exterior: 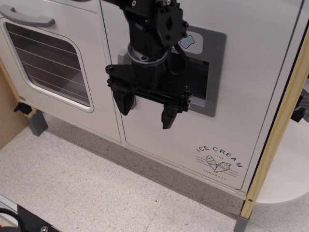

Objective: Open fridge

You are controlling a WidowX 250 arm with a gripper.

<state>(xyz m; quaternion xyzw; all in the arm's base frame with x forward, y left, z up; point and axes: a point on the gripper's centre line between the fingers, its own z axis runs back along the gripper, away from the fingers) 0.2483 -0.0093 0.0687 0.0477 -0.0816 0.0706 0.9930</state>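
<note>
The fridge (pixel 251 72) is a large white door with a grey recessed ice-dispenser panel (pixel 212 72) and an "ICE CREAM" cone logo (pixel 219 162) at its lower right. The door stands shut, flush with the cabinet. My black gripper (pixel 146 110) hangs in front of the door's left part, overlapping the left side of the dispenser panel, fingers pointing down. It is open and empty, with one finger (pixel 124 102) near the door's left seam and the other (pixel 169 116) below the panel's corner. The fridge's vertical handle is mostly hidden behind my arm.
The white oven door (pixel 96 58), with a wire-racked window (pixel 48 63) and horizontal grey handle (pixel 29 18), is on the left. A wooden post (pixel 282 125) and a white rounded shelf (pixel 289 164) are on the right. A speckled tile floor (pixel 96 188) lies below.
</note>
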